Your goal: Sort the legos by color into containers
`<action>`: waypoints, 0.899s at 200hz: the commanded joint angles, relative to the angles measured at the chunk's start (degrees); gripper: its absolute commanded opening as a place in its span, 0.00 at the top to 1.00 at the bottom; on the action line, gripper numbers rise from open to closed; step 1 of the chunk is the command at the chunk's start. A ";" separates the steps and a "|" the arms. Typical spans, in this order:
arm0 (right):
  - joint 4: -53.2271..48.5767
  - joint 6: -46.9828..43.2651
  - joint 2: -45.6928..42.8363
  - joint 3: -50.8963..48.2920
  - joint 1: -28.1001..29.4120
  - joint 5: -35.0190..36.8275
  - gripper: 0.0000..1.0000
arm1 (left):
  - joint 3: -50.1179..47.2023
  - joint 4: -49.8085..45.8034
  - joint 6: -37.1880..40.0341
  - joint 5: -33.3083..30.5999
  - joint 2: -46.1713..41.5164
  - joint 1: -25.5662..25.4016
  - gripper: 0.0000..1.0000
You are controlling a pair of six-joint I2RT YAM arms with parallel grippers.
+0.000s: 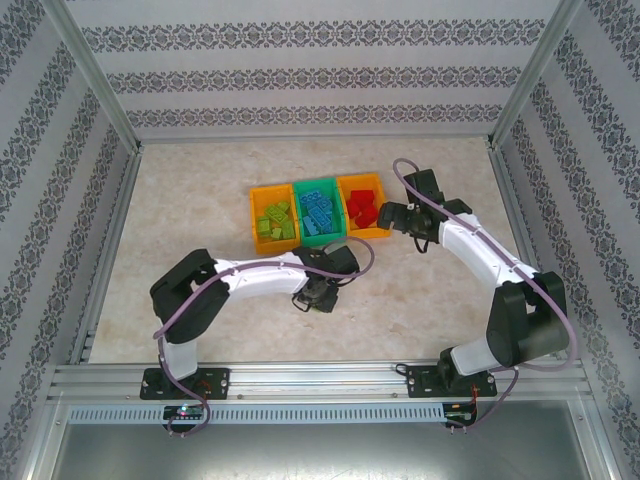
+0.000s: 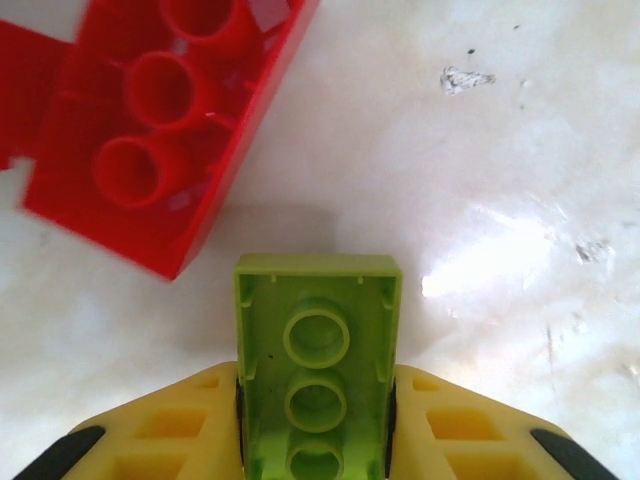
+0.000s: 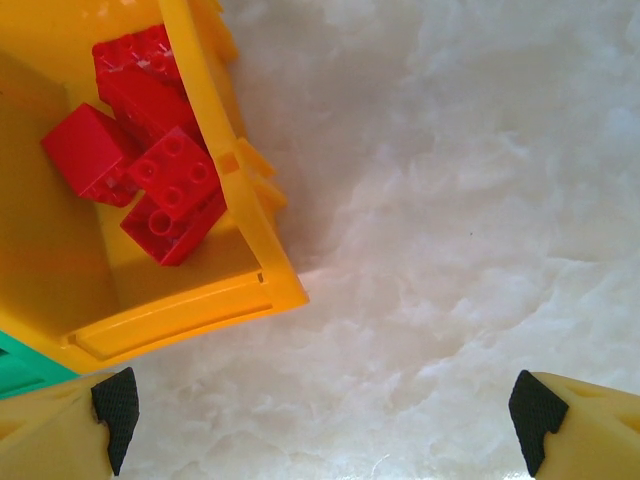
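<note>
My left gripper (image 2: 316,385) is shut on a light green lego (image 2: 318,300), hollow underside up, just above the table. A red lego (image 2: 160,120) lies underside up ahead of it to the left. From above, the left gripper (image 1: 318,297) sits in front of the containers. These stand in a row: an orange bin (image 1: 254,215) with green legos, a green bin (image 1: 320,183) with blue ones, and an orange bin (image 1: 362,179) with red ones. My right gripper (image 1: 395,215) stands open beside the red legos' bin (image 3: 240,180), with nothing but bare table between its fingertips (image 3: 325,410).
The table is pale marbled stone, framed by aluminium rails (image 1: 120,250) and patterned walls. In the right wrist view, a corner of the green bin (image 3: 20,365) shows at the left. Open tabletop lies right of the bins and around both arms.
</note>
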 commanded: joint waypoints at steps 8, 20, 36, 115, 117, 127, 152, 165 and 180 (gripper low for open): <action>1.64 1.06 -2.22 -1.77 2.31 -0.52 0.02 | 5.02 -8.81 1.40 -6.18 -7.19 1.43 0.68; 1.98 1.03 -2.61 -2.24 3.76 0.25 0.02 | 6.97 -10.48 2.88 -6.68 -8.40 3.89 0.67; 2.29 1.25 -3.16 -2.91 5.90 1.30 0.02 | 8.47 -10.79 5.02 -7.20 -9.40 8.55 0.67; 5.29 -1.56 -5.61 -9.53 21.37 3.81 0.02 | 19.44 -8.56 8.20 1.06 -0.25 29.91 0.66; 5.42 -2.06 -5.61 -9.73 21.88 3.77 0.02 | 19.95 -8.65 8.29 1.22 0.14 30.12 0.66; 5.76 -4.50 -5.61 -10.75 24.14 3.81 0.02 | 21.87 -9.02 8.53 1.80 2.14 31.09 0.66; 6.41 -8.48 -5.44 -12.55 28.31 3.66 0.02 | 25.79 -9.62 8.38 2.51 6.30 33.26 0.60; 7.37 -9.35 -5.23 -13.22 29.84 3.07 0.02 | 27.64 -9.92 8.20 2.96 8.14 33.98 0.57; 8.50 -9.58 -4.29 -13.42 31.20 1.90 0.02 | 29.31 -10.34 8.02 2.50 9.87 34.31 0.54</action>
